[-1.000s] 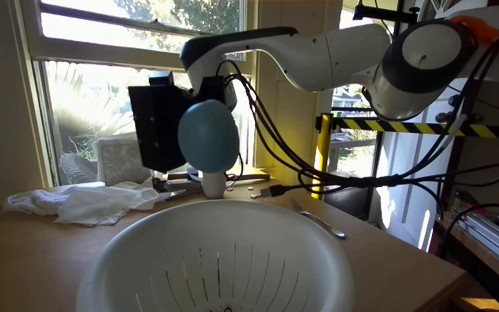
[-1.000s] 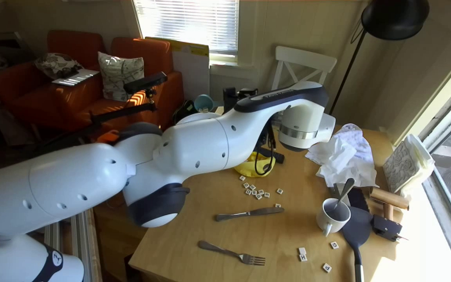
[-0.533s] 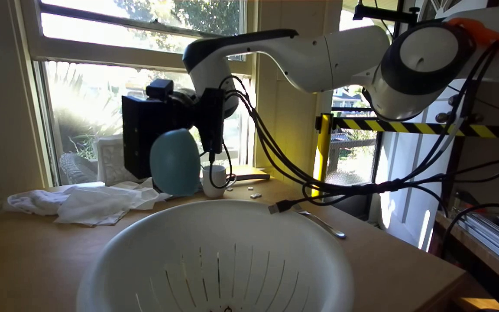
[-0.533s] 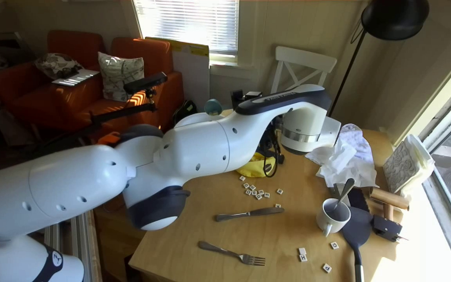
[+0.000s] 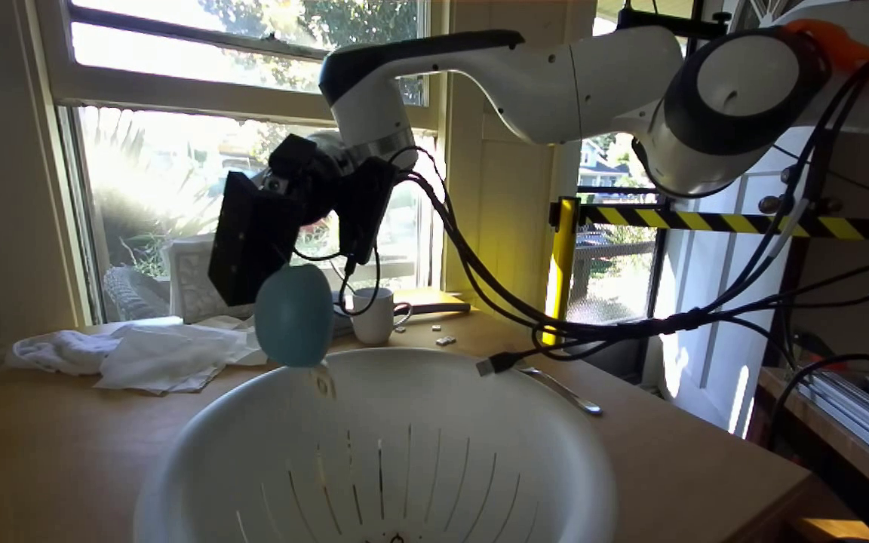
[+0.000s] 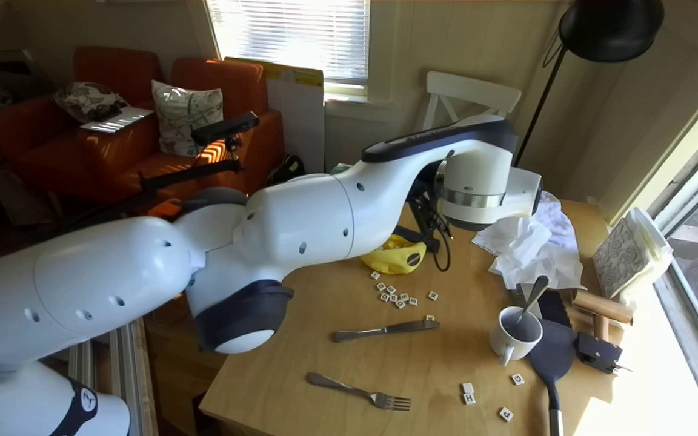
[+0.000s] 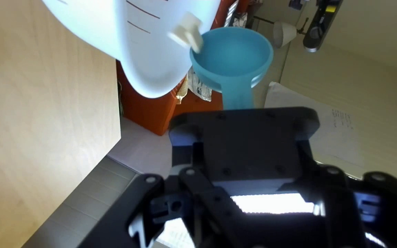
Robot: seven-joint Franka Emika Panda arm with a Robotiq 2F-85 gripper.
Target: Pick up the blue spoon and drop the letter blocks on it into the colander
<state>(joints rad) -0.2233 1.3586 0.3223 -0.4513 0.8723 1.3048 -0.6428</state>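
My gripper [image 7: 243, 137] is shut on the blue spoon [image 7: 233, 51], whose handle comes out from between the black fingers. In an exterior view the gripper [image 5: 250, 245] is tilted and the spoon's bowl [image 5: 295, 317] hangs at the back left part of the white colander [image 5: 404, 400]. Pale letter blocks [image 5: 323, 383], blurred, are in the air just below the spoon's lip, over the colander's inside. The wrist view shows these blocks [image 7: 188, 31] leaving the bowl's edge, with the colander [image 7: 150, 75] beyond. The visible inside of the bowl holds no blocks.
Several letter tiles [image 6: 394, 297] lie on the table near a knife [image 6: 385, 330] and a fork [image 6: 358, 390]. A white mug [image 6: 515, 333] with a spoon, a black spatula [image 6: 552, 357], crumpled cloth [image 6: 525, 242] and a yellow bag [image 6: 394, 254] stand around. Cables [image 5: 631, 328] hang from the arm.
The spoon has moved down and left in an exterior view to the colander's rim. The gripper and spoon have tilted, and blocks have come out of the spoon.
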